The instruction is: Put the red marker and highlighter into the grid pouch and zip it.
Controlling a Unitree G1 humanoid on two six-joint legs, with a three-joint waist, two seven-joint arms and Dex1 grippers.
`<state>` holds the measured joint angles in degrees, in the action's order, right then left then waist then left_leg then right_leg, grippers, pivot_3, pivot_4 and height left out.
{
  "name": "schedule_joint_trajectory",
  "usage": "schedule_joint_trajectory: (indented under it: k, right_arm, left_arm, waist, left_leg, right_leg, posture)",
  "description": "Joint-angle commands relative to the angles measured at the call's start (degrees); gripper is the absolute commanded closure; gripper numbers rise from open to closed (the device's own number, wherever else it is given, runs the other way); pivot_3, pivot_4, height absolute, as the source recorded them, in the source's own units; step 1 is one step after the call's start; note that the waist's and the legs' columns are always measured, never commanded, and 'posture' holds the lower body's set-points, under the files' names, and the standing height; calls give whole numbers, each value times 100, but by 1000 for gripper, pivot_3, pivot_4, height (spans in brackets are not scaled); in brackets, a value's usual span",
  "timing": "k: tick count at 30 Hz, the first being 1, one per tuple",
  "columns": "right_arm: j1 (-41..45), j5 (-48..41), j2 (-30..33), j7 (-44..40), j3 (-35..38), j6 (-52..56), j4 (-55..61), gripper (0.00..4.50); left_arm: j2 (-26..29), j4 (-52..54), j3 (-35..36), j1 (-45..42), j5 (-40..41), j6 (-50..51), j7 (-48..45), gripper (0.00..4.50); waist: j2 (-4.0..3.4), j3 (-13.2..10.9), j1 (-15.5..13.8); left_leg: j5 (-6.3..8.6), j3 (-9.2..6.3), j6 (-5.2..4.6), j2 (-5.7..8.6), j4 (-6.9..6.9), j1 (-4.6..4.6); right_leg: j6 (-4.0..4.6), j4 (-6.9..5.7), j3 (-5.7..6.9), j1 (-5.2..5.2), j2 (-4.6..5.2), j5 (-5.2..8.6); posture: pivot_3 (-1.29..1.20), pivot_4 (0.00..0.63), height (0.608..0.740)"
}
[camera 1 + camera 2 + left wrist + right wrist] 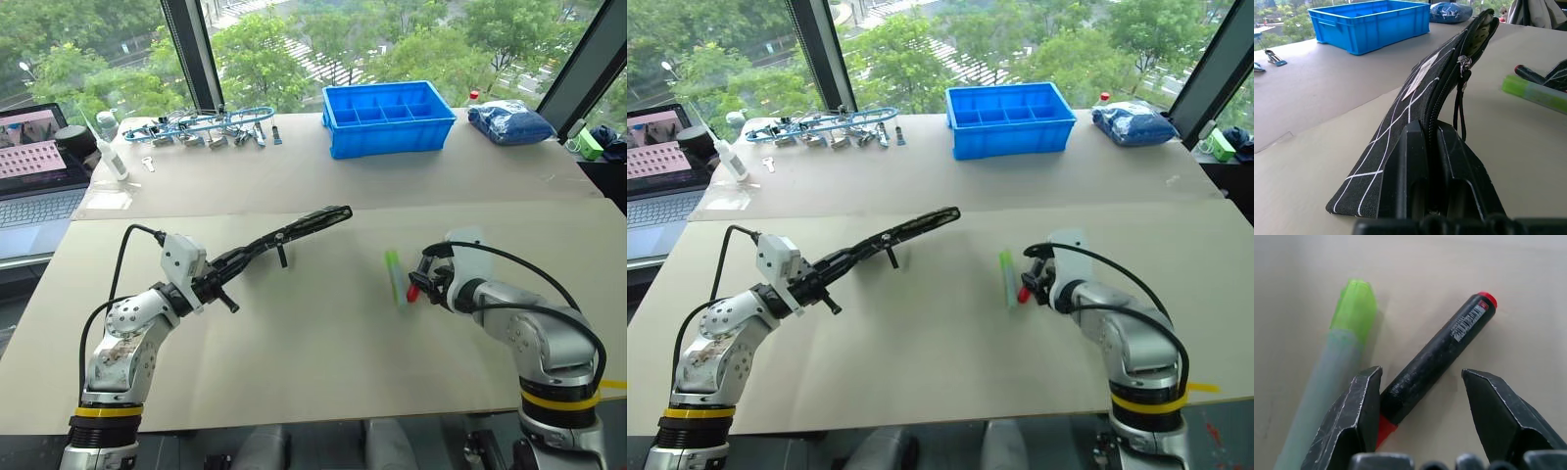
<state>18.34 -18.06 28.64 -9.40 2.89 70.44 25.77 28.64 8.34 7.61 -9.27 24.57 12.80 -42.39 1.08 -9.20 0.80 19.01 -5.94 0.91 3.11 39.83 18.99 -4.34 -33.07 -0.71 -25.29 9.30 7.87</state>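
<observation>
Our left gripper (227, 284) is clamped on the near end of the grid pouch (284, 238), holding it off the table (323, 343) so that it juts out level and away toward the middle. From the left wrist we see the pouch edge-on, its zipper seam uppermost, the far end gaping open, the black pull strap (1460, 105) hanging down from the slider and the small white label (1419, 76) on the side facing the blue bin.

Our right gripper (1420, 401) has its jaws spread apart and sits low over the red marker (1437, 352). One finger (1354, 416) touches the marker near its red body end; the other finger stands clear of it, so nothing is grasped. The marker lies flat on the table between the two fingers, its black part bearing a barcode label. Just beside it, on the side toward the pouch, lies the highlighter (395, 277), also flat on the table, roughly parallel to the marker, its bright green cap pointing away from us.

Farther back, across a seam in the table covering, we see a blue compartment bin (388, 117), a row of clips and tools (206, 127), a blue bag (509, 121) and a laptop (37, 171) at the left edge.
</observation>
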Motion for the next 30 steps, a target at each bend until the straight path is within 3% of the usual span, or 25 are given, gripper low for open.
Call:
schedule_joint_trajectory:
  k: [1, 2, 5, 10, 22, 27, 30]
  right_arm:
    - [-237, 377, 203, -4, -531, -313, -24, 1587]
    - [-262, 493, 321, -36, -669, -454, -34, 1587]
    - [-381, 810, 679, -151, -969, -892, -153, 2307]
    - [-394, 911, 748, -254, -923, -1138, -349, 3993]
    - [90, 1161, 582, -184, -472, -1759, -930, 4019]
    - [1060, 824, 776, -944, 140, -3189, -1500, 4019]
    - [1217, 1086, 1198, -1679, -64, -4622, -1548, 4019]
  left_arm:
    - [21, 108, 132, -61, 30, -115, 18, 4500]
    - [22, 108, 132, -64, 30, -116, 19, 4500]
    - [30, 126, 130, -84, 37, -104, 19, 4500]
    - [48, 99, 151, -142, 48, -93, 13, 4500]
    - [65, 30, 161, -243, 59, -78, -18, 4500]
    - [73, -20, 153, -274, 74, -68, -71, 4500]
    - [63, -63, 141, -319, 71, -53, -89, 4500]
  waist:
    - [2, 1, -4]
    - [2, 1, -7]
    - [2, 1, -22]
    - [7, 2, -21]
    - [8, 1, -15]
    - [-2, -9, 27]
    - [-3, -8, 33]
  left_leg:
    - [2, -1, -4, -2, -2, -14]
    - [3, -1, -5, -1, -2, -19]
    - [3, -2, -5, 1, 0, -22]
    - [3, -3, -6, 2, 0, -22]
    - [3, -4, -5, 2, 0, -23]
    - [2, -1, -4, 2, -2, -11]
    - [2, -3, -4, -6, -12, -10]
  right_leg:
    - [-4, 7, 3, 18, -1, 3]
    - [-7, 7, 3, 24, 0, 5]
    - [-9, 7, 2, 30, 1, 6]
    - [-9, 11, -1, 33, 0, 6]
    - [-9, 32, -1, 35, 0, 6]
    - [-8, 31, -5, 16, -1, 5]
    - [-8, 31, -3, 13, -12, 5]
  posture:
    - [0, 150, 740]
    - [0, 150, 740]
    - [0, 150, 740]
    - [0, 150, 740]
    - [0, 150, 740]
    - [0, 150, 740]
    - [0, 150, 740]
